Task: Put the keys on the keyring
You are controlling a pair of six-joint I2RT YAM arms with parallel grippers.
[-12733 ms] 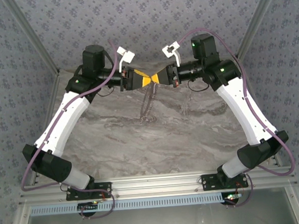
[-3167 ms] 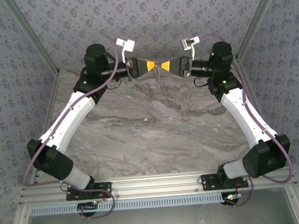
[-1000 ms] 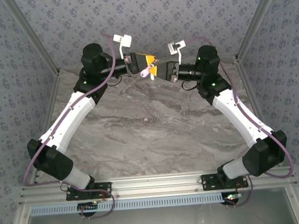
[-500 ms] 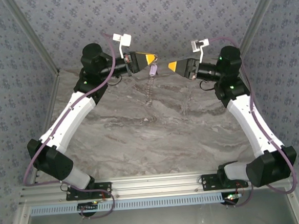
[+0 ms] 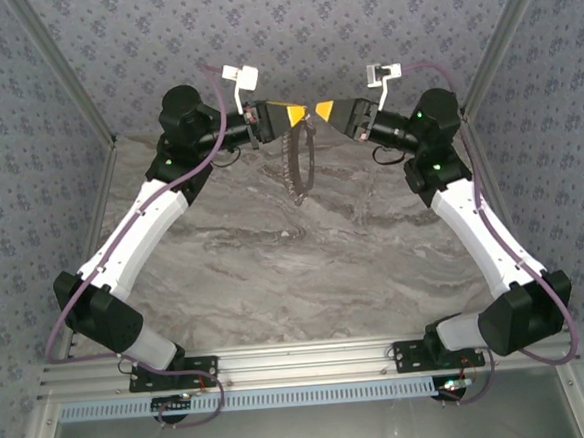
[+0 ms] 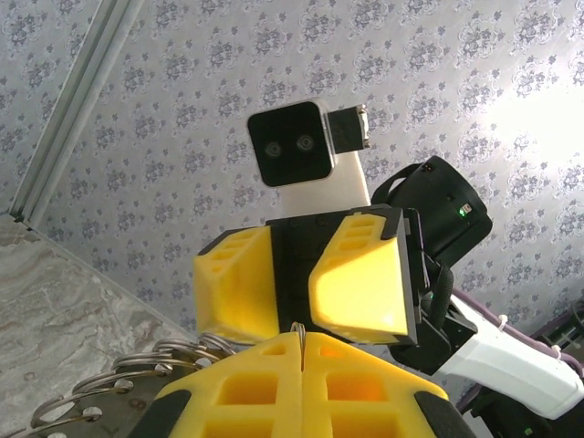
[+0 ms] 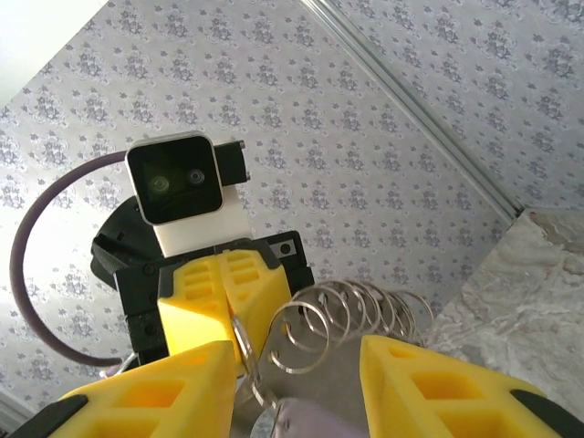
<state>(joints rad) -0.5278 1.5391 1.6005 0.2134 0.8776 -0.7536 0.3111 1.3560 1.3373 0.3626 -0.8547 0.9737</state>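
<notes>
Left fingers [image 5: 285,114] clenched on the keyring [image 5: 291,169], pinching the thin wire at its top. In the left wrist view the wire sticks up from the seam between the two pressed-together yellow pads [image 6: 265,392].

Right fingers [image 5: 329,109] released, with a wide gap between the two yellow pads [image 7: 155,388] in the right wrist view. They face the left fingers tip to tip at the upper centre of the top view, just beside each other. Cannot tell if they touch.

One keyring. It hangs from the left fingers, long axis running down the frame toward the table [image 5: 274,250], lower end above the marble. Jagged fringe of small silvery loops on its left rim. The same loops show as a coil at centre right in the right wrist view [image 7: 351,315] and at lower left in the left wrist view [image 6: 137,379].

One key [image 7: 297,424]: lilac head cut off by the bottom edge of the right wrist view, between the open right pads, just below the coil. Blade hidden, so cannot tell its direction or if it sits on the ring.

Two arms, one from each lower corner of the top view.
</notes>
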